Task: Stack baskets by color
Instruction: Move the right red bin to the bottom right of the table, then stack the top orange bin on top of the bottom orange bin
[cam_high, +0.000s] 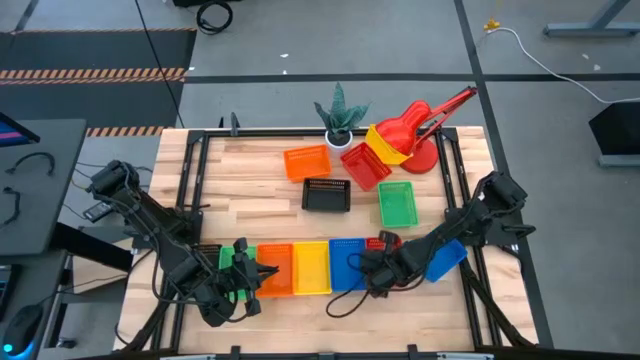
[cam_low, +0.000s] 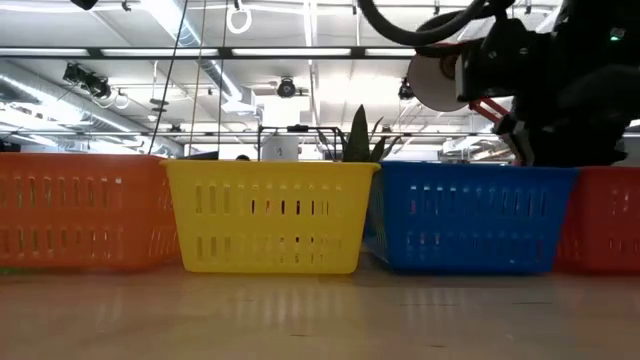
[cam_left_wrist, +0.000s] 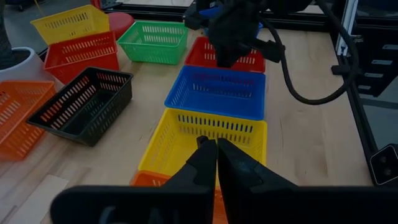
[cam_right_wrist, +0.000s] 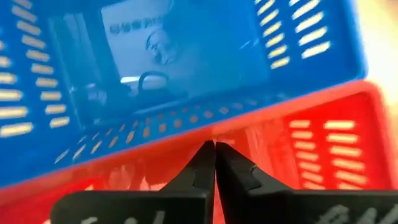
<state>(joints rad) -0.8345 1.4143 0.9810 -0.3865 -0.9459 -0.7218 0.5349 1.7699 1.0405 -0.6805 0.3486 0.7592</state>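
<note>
A: Currently, front row on the tabletop (cam_high: 250, 215)?
B: I count green basket (cam_high: 229, 256), orange basket (cam_high: 277, 268), yellow basket (cam_high: 311, 266), blue basket (cam_high: 347, 262), red basket (cam_high: 376, 243), side by side.
A: Fingers?
B: I see the left gripper (cam_left_wrist: 216, 147) pressed together, empty, over the orange basket. Right gripper (cam_right_wrist: 214, 147) pressed together, empty, over the red basket's rim.
A: Others?
B: Farther back: black basket (cam_high: 326, 195), plus orange, green, red and yellow ones.
</note>
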